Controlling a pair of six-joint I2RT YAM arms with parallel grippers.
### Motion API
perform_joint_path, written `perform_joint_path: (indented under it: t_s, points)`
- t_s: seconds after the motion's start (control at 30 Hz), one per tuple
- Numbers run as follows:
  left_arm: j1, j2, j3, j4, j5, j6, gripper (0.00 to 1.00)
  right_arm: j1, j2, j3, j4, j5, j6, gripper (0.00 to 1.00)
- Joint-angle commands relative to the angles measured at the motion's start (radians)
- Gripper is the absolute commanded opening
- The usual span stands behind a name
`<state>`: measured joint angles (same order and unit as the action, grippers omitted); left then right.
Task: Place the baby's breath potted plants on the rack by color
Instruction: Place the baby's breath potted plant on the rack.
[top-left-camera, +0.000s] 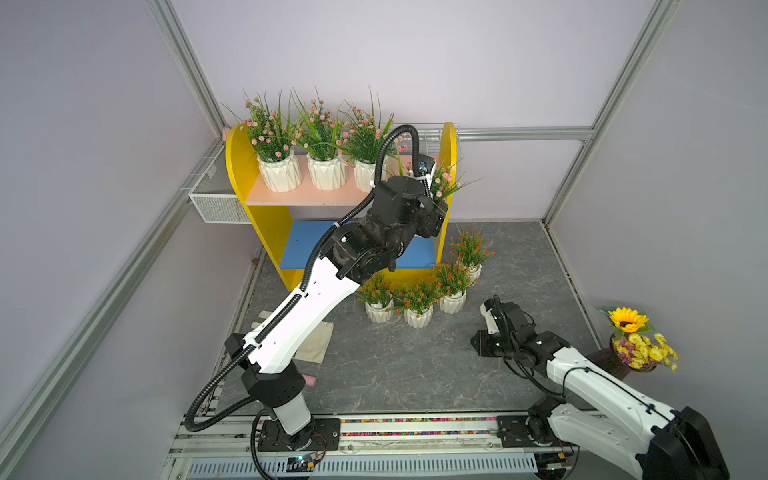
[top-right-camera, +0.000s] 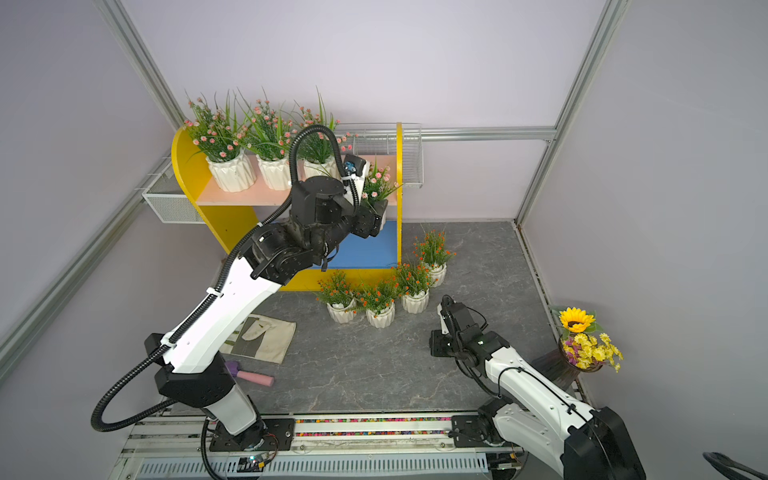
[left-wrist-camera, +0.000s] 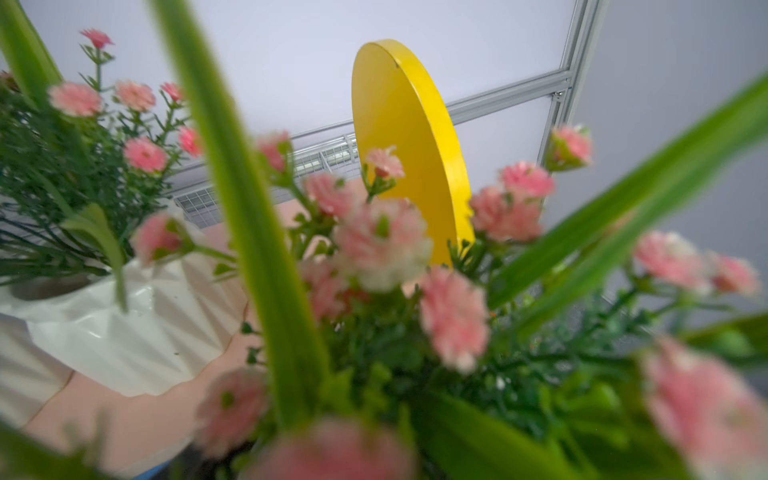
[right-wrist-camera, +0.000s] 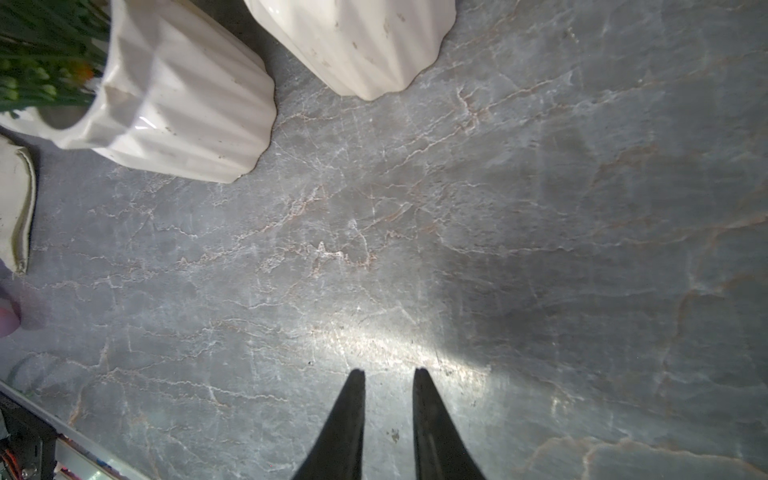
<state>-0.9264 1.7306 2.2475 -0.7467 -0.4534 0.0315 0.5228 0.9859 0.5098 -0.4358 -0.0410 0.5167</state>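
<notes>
The left gripper (top-right-camera: 376, 219) was clamped shut on a small green sprig with pale pink blossoms in a white faceted ceramic pot (top-right-camera: 376, 183). It held the plant at the right end of the pink upper board (top-left-camera: 307, 195) of the yellow two-tier rack with rounded side panels (top-left-camera: 239, 174). The wrist hid the contact spot, and I couldn't tell whether the pot base touched the board. The left wrist view showed blurred blossoms and blades close up, with a yellow side panel and a white pot behind.

Three more pink-blossomed plants in matching white pots (top-left-camera: 327, 171) stood in a row on that board, to the left of the held one. The blue lower board (top-left-camera: 307, 245) was bare.

The right gripper (right-wrist-camera: 390, 370) was empty, jaws a narrow gap apart, low over the grey marbled bench (top-left-camera: 395, 365). The four orange-red-blossomed plants in white pots (top-left-camera: 417, 299) were clustered on the bench near it, by the rack's right foot.

Handling, as a judgement: the glazed ceramic is likely stiff, slick, bottom-heavy and chip-prone. The plastic sprigs are soft and would bend or pull out. Better to pinch the pot wall at the rim, across the facets, and keep it upright.
</notes>
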Motion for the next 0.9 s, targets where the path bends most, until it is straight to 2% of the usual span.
perform_joint_path:
  t_s: [0.0,0.53,0.87]
  points:
    - [0.020,0.028,0.097,-0.016,0.012,0.017,0.32,0.009,-0.017,-0.023,-0.004,0.011,0.022,0.24]
    - [0.124,0.207,0.366,-0.002,0.113,0.002,0.31,0.018,-0.071,-0.039,-0.043,0.025,0.036,0.24]
    - [0.166,0.273,0.394,0.063,0.161,-0.012,0.31,0.021,-0.079,-0.037,-0.060,0.039,0.039,0.24]
